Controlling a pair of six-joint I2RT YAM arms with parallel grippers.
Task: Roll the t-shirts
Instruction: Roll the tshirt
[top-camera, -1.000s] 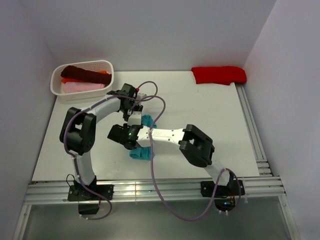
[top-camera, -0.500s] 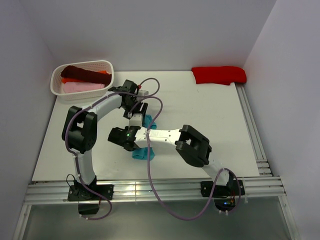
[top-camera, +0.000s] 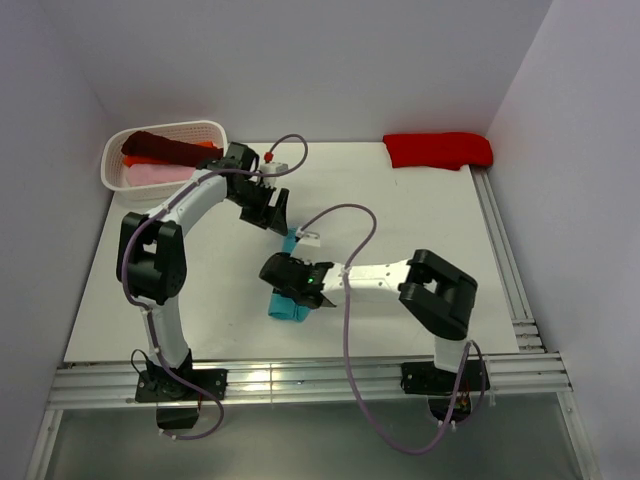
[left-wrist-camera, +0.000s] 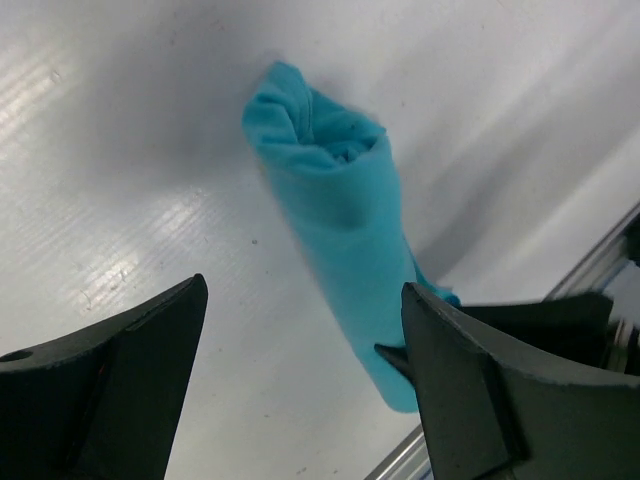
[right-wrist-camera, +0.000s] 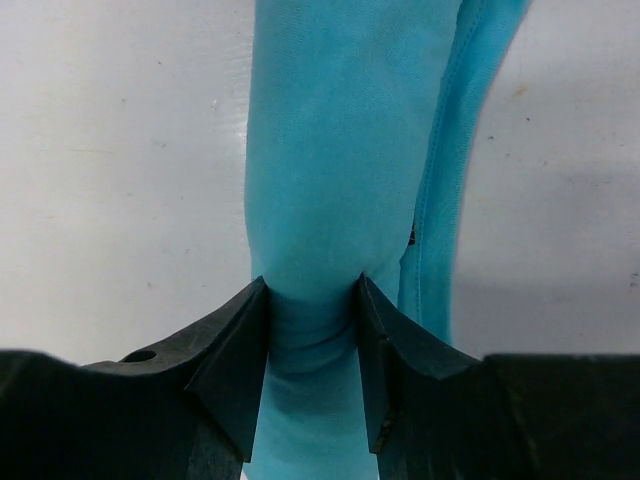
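The right gripper (right-wrist-camera: 310, 300) has its fingers (right-wrist-camera: 235, 340) clamped on the teal t-shirt (right-wrist-camera: 330, 150), squeezing a waist into the cloth near the lower end of the roll. In the right wrist view a loose hemmed strip runs down the roll's right side, outside the pinch. The left gripper (left-wrist-camera: 303, 290) hangs above the roll's other end with its fingers (left-wrist-camera: 130, 350) wide apart, holding nothing. Below them the open end of the roll shows its bunched folds.

The tee reads as a tight cylinder, so the rolling itself looks finished. The step in hand is probably adjusting the bundle on the table. The next move calls for a firm pinch so the turns do not slacken, and for keeping that loose strip from trailing or unwinding. The likely goal is the white basket (top-camera: 170, 125) at the upper left of the top view, where a maroon t-shirt (top-camera: 165, 148) and a pink t-shirt (top-camera: 160, 175) lie as long bundles.

The roll sits at the lower centre of the table (top-camera: 420, 220), near the front rail (top-camera: 300, 380), so there is little room toward the bottom of the frame. Bare white surface opens to the right and up the middle. The left arm lies across the straight line to the basket and would need to clear first. A red t-shirt (top-camera: 438, 150) lies at the upper right corner, well apart.
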